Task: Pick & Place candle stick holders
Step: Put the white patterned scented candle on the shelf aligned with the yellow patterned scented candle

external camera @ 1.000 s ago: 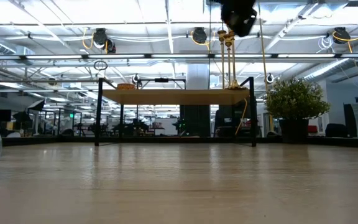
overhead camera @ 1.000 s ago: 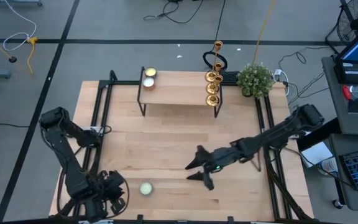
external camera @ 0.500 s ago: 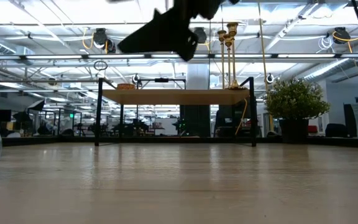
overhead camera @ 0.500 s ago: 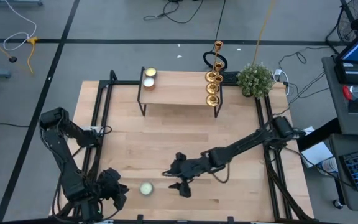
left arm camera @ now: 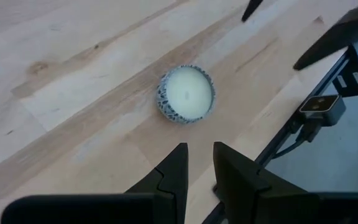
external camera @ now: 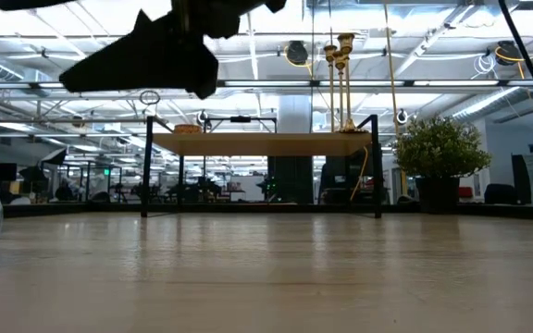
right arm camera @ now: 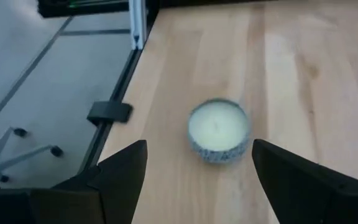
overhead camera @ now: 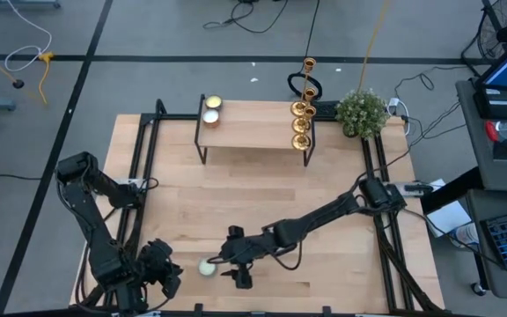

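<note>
The gold candle stick holders stand by their bases in a row on the right end of the wooden shelf at the table's far side. In the low view they rise above the shelf top. My right gripper is far from them. It hangs open near the front edge, above a pale candle in a blue-patterned bowl. In the right wrist view its fingers stand on either side of the candle, apart from it. My left gripper waits at the front left corner, a narrow gap between its fingers, nothing in them.
Two round candles sit on the shelf's left end. A potted plant stands at the far right corner. Black frame rails run along both table sides. Bare wood lies between the shelf and the front candle.
My right gripper has swept from the table's middle toward the left and near edge and come lower, ending at the pale candle near the front. The candle and the holders have stayed where they were.
</note>
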Robot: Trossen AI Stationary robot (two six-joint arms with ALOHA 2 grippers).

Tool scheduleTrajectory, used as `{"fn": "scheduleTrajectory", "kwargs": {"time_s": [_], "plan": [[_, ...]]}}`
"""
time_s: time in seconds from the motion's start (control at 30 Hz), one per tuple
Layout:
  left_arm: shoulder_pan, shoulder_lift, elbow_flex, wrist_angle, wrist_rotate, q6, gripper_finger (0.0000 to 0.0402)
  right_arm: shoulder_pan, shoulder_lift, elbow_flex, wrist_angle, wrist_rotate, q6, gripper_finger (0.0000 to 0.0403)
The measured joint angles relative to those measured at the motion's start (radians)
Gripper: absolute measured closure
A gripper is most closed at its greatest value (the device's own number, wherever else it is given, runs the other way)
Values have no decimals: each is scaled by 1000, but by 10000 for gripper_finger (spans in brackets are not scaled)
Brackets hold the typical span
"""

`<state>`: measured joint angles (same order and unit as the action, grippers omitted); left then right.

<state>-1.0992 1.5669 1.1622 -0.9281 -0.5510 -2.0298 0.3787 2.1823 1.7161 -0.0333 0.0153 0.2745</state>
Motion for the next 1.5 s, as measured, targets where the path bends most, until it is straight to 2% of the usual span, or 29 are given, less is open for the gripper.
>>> {"fn": "scheduleTrajectory", "kwargs": {"time_s": [0.17, 0.43, 0.97, 1.1, 1.33, 1.5], "plan": [[0, 0, 0, 10, 0, 6, 321, -17, 45, 56, -71, -18, 1, 112], [0, 0, 0, 6, -7, 20, 321, -26, 108, 140, -70, -20, -14, 112], [-1, 0, 0, 5, -8, 42, 321, -40, 108, 144, -54, -18, -26, 112], [-1, 0, 0, 10, -14, 67, 321, -39, 108, 144, -55, -55, 14, 112], [2, 0, 0, 54, -54, 140, 321, -39, -30, 144, -160, -144, 88, 112], [24, 0, 0, 60, -53, 202, 321, -43, -162, 144, -321, -147, 71, 118]]}}
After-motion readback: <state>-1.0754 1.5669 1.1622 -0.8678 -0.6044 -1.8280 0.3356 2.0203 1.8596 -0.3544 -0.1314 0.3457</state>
